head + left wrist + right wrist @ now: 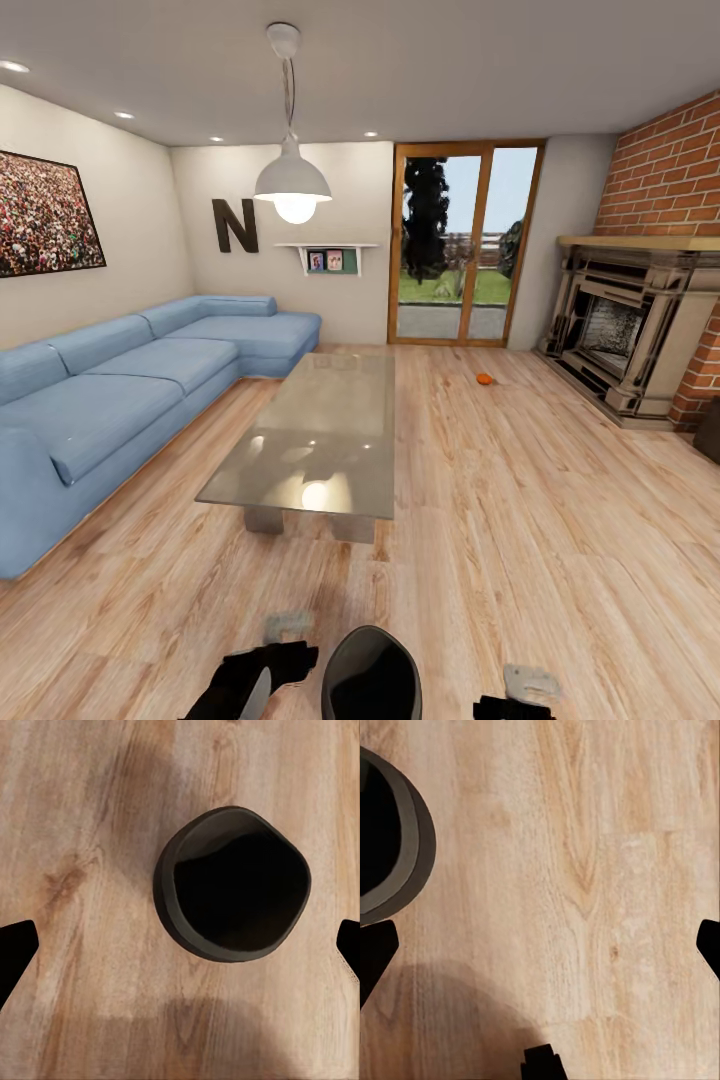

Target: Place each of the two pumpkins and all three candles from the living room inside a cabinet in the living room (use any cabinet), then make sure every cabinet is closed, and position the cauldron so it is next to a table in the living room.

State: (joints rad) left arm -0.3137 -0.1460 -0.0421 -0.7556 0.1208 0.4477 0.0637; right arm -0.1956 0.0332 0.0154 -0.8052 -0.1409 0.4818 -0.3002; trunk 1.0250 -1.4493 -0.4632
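Round black wide-mouthed cauldron (232,883) sits below my left fingers (16,945), spread wide, empty; right fingers (376,949) likewise. I'd centre over its rim, then carry it beside the glass-topped bench (320,440).

Both black robot arms hang low before the trunk, the left black two-fingered pincer (180,945) and the right black two-fingered pincer (540,945) each spread wide, gripping nothing.

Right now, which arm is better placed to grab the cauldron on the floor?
Left, probably. In its wrist view the cauldron lies between the open left gripper fingers, with wood floor around it. The right gripper sees just the rim at one side.
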